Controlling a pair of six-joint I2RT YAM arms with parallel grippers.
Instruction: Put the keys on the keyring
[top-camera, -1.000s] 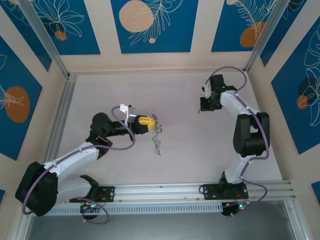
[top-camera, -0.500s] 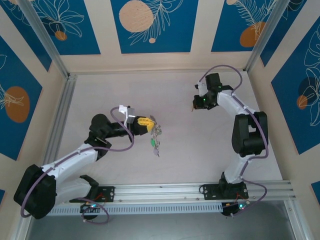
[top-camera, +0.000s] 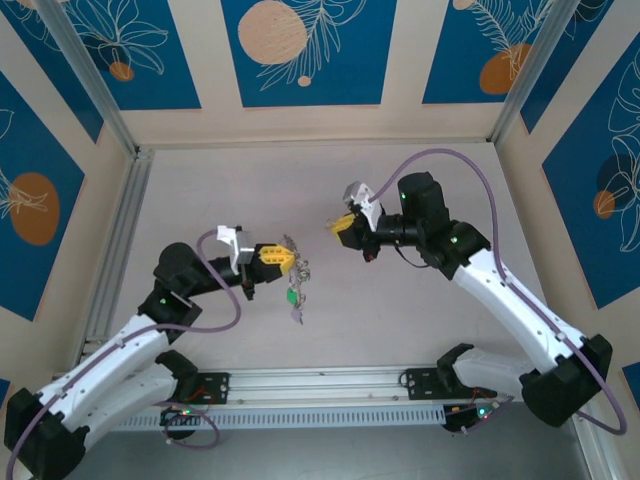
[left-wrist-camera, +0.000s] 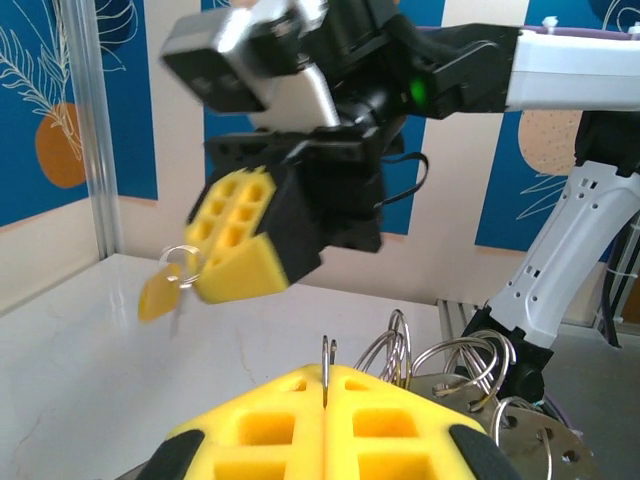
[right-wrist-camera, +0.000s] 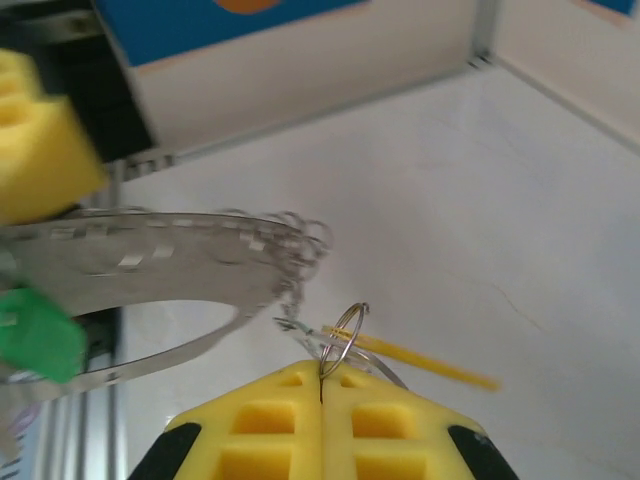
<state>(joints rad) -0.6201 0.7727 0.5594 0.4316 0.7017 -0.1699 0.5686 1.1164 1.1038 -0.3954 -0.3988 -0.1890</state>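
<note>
- Left gripper (top-camera: 286, 258): over the mid-left of the table (top-camera: 230, 190). Its yellow pads are pressed together with no gap in the left wrist view (left-wrist-camera: 325, 432), and a thin wire loop is pinched in the seam.
- Keyring (top-camera: 298, 269): held by the left gripper at its upper end, with the rest hanging below the fingertips and clear of the table. In the left wrist view its wire loops (left-wrist-camera: 445, 362) fan out just right of the pads.
- Keys on the ring: 1 green key (top-camera: 291, 296) hangs under the loops, and 1 lilac key (top-camera: 295, 317) is lowest. Others in the cluster are too small to separate.
- Right gripper (top-camera: 340, 228): up and to the right of the left gripper, near it but apart, with its tips pointing toward the other gripper. Its pads meet flush in the right wrist view (right-wrist-camera: 320, 432).
- Small split ring (right-wrist-camera: 343, 335): nipped upright between the right pads. A yellow piece (right-wrist-camera: 415, 362) hangs from it, seen edge-on there. In the left wrist view (left-wrist-camera: 160, 296) it looks flat and rounded, possibly a key head, though blur makes this unsure.
- In the right wrist view the keyring (right-wrist-camera: 180, 250) is a blurred grey band with chain links (right-wrist-camera: 300, 238) at its right end, just above the split ring. I cannot tell if they touch. The green head (right-wrist-camera: 35, 335) sits at lower left.
</note>
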